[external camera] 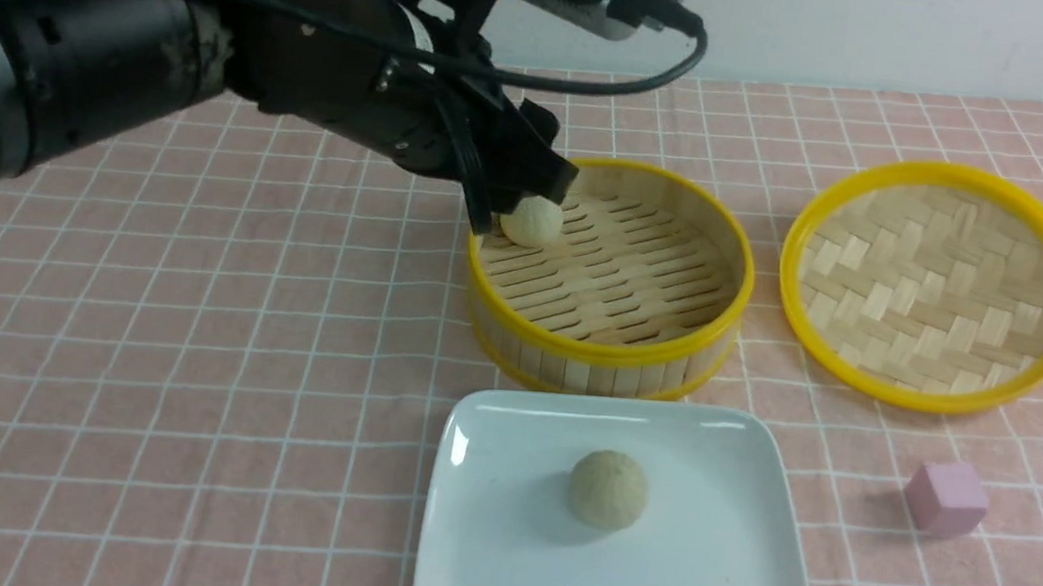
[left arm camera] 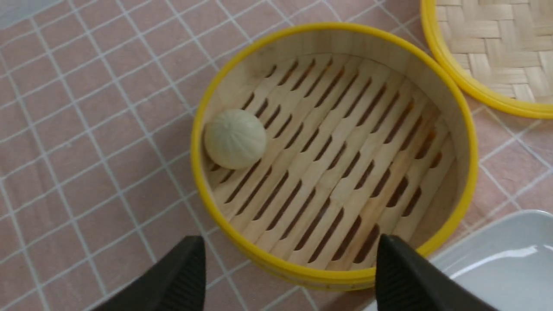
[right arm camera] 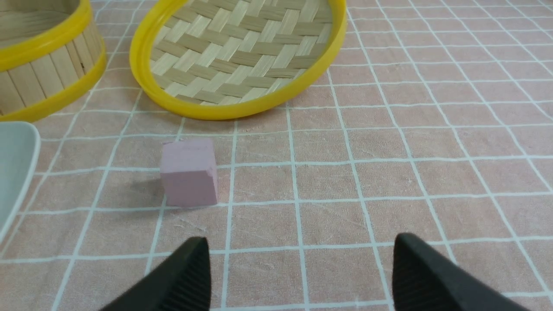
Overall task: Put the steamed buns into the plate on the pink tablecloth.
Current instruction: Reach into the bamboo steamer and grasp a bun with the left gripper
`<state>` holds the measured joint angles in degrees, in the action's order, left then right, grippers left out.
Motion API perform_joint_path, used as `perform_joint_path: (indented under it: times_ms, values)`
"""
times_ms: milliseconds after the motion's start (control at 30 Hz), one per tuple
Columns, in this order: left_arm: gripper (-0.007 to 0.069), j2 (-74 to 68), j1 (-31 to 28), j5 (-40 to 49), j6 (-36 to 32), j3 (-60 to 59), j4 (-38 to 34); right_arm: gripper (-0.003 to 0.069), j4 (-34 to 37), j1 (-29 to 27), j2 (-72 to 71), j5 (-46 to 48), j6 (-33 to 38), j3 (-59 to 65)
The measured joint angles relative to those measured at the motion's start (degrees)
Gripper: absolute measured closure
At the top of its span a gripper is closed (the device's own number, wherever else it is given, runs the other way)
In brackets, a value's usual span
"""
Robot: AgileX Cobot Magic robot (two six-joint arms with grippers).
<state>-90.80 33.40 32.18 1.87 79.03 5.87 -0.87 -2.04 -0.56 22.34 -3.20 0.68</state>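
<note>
One pale steamed bun (external camera: 608, 488) lies in the middle of the white square plate (external camera: 715, 565) at the front of the pink tablecloth (external camera: 196, 349). The other bun (external camera: 533, 220) sits inside the bamboo basket (external camera: 607, 338) against its left wall; it also shows in the left wrist view (left arm camera: 235, 138). My left gripper (external camera: 522, 201) hangs open and empty over the basket's left side, above this bun and apart from it; in the left wrist view the gripper (left arm camera: 289, 244) holds nothing between its jaws. My right gripper (right arm camera: 300, 244) is open and empty, low over bare cloth.
The yellow-rimmed woven lid (external camera: 933, 287) lies right of the basket. A small pink cube (external camera: 945, 498) sits right of the plate, and in the right wrist view the cube (right arm camera: 189, 172) lies ahead of the right gripper. The plate's edge (right arm camera: 17, 160) shows there too.
</note>
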Motion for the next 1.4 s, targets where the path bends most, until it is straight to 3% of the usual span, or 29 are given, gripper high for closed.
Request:
perform_joint_path:
  times_ms: [333, 567, 700, 833, 1033, 1400]
  values:
    - [0.0101, -0.2, -1.6, 0.9, 2.8, 0.5, 2.9, 0.0111, -0.1, 0.0, 0.0, 0.0, 0.0, 0.0]
    - [0.0117, -0.5, -7.5, 6.7, 0.2, 8.2, 1.3, 0.0111, -0.1, 0.0, 0.0, 0.0, 0.0, 0.0]
    - [0.0144, -0.9, -11.6, 9.8, -6.2, 14.0, -5.4, 0.0111, -0.1, 0.0, 0.0, 0.0, 0.0, 0.0]
    - [0.0155, -3.1, -14.8, 12.0, -15.1, 16.5, -16.6, 0.0111, -0.1, 0.0, 0.0, 0.0, 0.0, 0.0]
    - [0.0155, -8.4, -16.3, 12.1, -27.2, 16.7, -31.4, 0.0111, -0.1, 0.0, 0.0, 0.0, 0.0, 0.0]
    - [0.0155, -21.0, -16.3, 7.4, -34.8, 16.7, -38.4, 0.0111, -0.1, 0.0, 0.0, 0.0, 0.0, 0.0]
